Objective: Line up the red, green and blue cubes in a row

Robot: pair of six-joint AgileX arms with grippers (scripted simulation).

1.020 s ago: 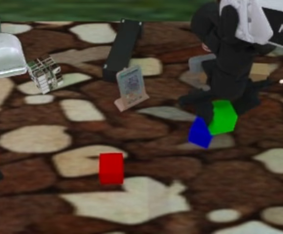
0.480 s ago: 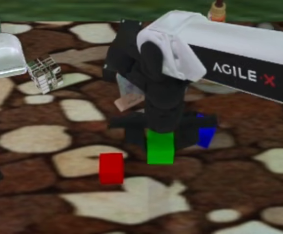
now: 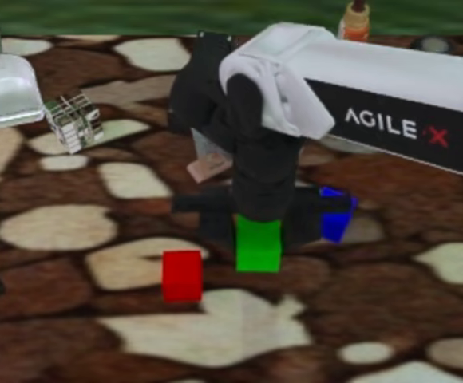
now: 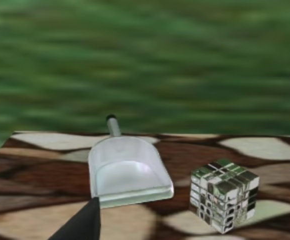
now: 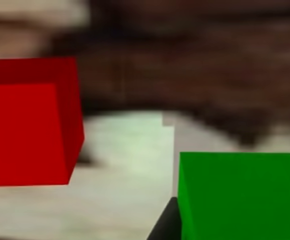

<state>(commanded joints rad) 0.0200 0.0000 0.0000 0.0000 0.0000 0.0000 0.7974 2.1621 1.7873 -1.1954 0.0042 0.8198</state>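
Right gripper (image 3: 258,239) reaching in from the top view's right, down at the middle of the table (image 3: 239,327), pinched on the green cube (image 3: 258,246), a dark finger (image 5: 165,222) hard against the cube's side in the right wrist view. Cannot tell whether the green cube sits on the table or hangs just above it. Red cube (image 3: 182,275) near the gripper, off to its left and a shade nearer the table's front edge, apart from the green cube. Blue cube (image 3: 337,215) near the gripper on its other side, to the right and farther back, partly hidden behind the dark wrist. Well apart from the gripper, far to the left and back: mirrored grid-faced cube (image 3: 73,121) and, just beside it, a clear scoop (image 3: 4,92). Small card (image 3: 209,166) tucked behind the right arm. Left gripper (image 4: 82,225) parked at the left edge; cannot tell how its fingers stand.
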